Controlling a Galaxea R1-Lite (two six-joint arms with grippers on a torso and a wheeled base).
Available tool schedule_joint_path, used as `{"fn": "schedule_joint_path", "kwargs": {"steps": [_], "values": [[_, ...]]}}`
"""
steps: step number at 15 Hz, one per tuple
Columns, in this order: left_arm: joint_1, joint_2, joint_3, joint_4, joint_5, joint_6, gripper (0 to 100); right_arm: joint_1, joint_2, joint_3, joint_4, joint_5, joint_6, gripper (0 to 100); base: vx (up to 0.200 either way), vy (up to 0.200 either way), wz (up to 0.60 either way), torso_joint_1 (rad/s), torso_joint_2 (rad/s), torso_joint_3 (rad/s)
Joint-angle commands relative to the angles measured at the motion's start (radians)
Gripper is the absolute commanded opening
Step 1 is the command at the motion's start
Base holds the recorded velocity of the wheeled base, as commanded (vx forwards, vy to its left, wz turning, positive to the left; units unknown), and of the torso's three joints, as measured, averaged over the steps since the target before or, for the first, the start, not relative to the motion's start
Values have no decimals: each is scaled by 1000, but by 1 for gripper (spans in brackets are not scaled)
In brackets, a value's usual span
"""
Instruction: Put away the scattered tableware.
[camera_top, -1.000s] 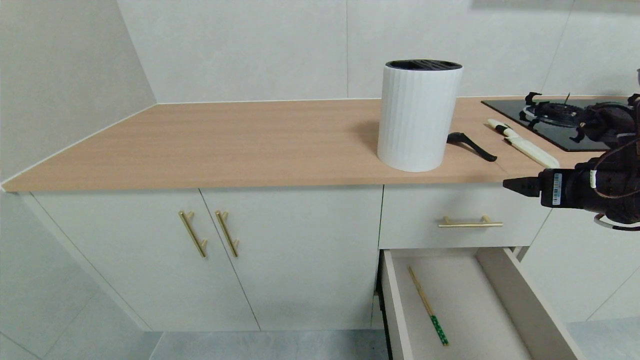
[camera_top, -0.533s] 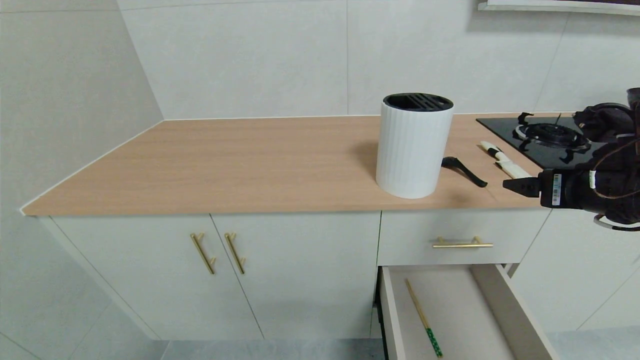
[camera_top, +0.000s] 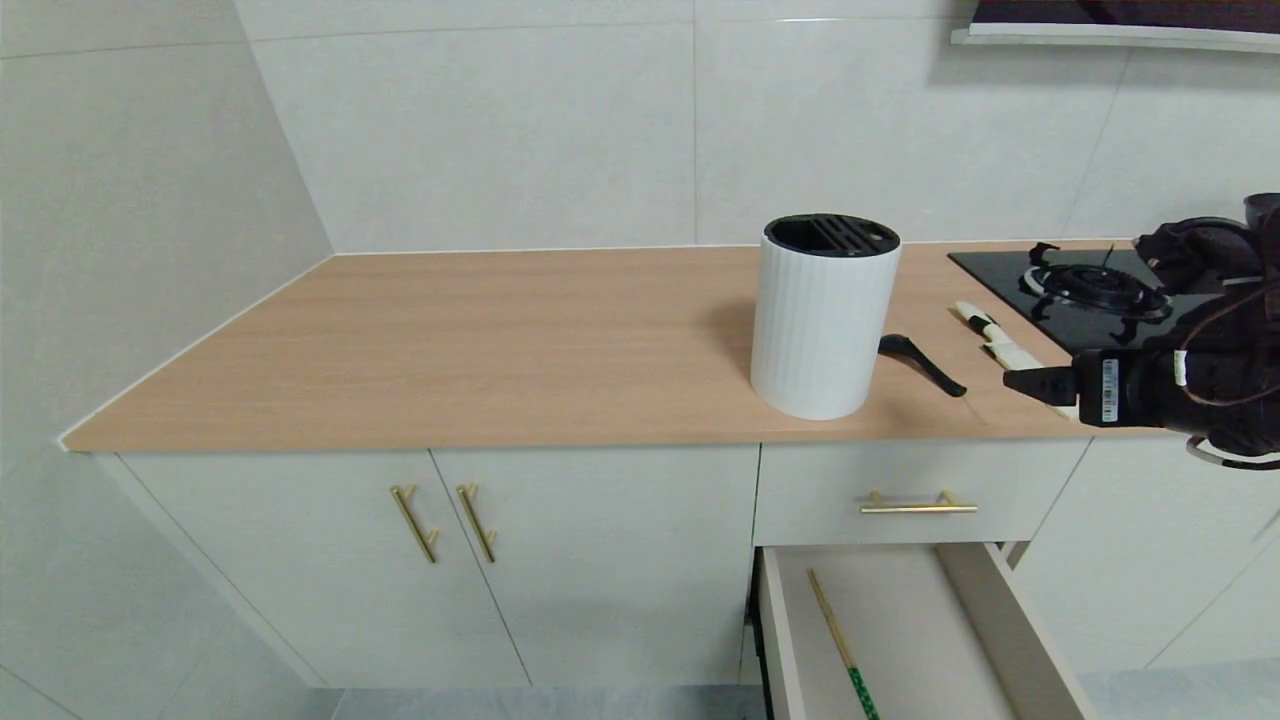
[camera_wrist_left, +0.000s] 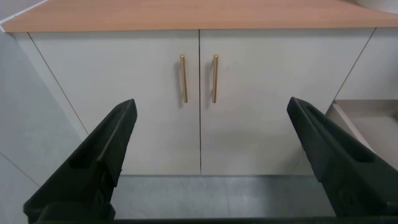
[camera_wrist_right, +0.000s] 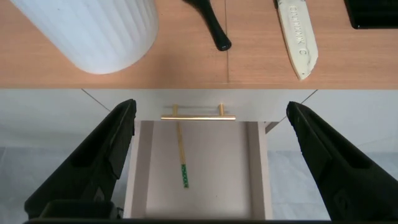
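Observation:
A white ribbed knife holder (camera_top: 823, 318) with a black slotted top stands on the wooden counter (camera_top: 500, 350). Right of it lie a black-handled utensil (camera_top: 922, 362) and a white knife (camera_top: 990, 335). My right gripper (camera_top: 1035, 383) hovers at the counter's front edge, hiding the knife's near end. From the right wrist view, the right gripper (camera_wrist_right: 210, 109) is open above the holder (camera_wrist_right: 93, 31), the black handle (camera_wrist_right: 211, 25), the knife (camera_wrist_right: 297, 37) and the open drawer (camera_wrist_right: 258, 174), where chopsticks (camera_wrist_right: 181, 155) lie. My left gripper (camera_wrist_left: 210, 104) is open and faces the cabinet doors (camera_wrist_left: 124, 106).
A black gas hob (camera_top: 1090, 290) sits at the counter's far right, behind my right arm. The open drawer (camera_top: 775, 630) sticks out below a shut drawer with a gold handle (camera_top: 918, 505). Tiled walls close off the back and left. The counter's left half is bare wood.
The whole head view has shifted downward, so the camera moved. Against the counter, my right gripper has hardly moved.

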Motion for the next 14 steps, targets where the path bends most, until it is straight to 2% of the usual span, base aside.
{"fn": "schedule_joint_path", "kwargs": {"steps": [1,3,5,8,10,12,14], "values": [[0,0,0,0,1,0,100,0,7,5,-1,2,-9,100,0,0,0,0,0,0],[0,0,0,0,1,0,100,-13,52,-19,-19,12,-14,100,0,0,0,0,0,0],[0,0,0,0,1,0,100,-38,125,-65,-96,52,-58,100,0,0,0,0,0,0],[0,0,0,0,1,0,100,-87,250,-159,-159,209,-107,100,0,0,0,0,0,0],[0,0,0,-1,1,0,100,-110,311,-217,-161,252,-109,100,0,0,0,0,0,0],[0,0,0,-1,1,0,100,-122,362,-223,-171,313,-107,100,0,0,0,0,0,0],[0,0,0,0,1,0,100,-136,426,-216,-282,316,-107,100,0,0,0,0,0,0]]}}
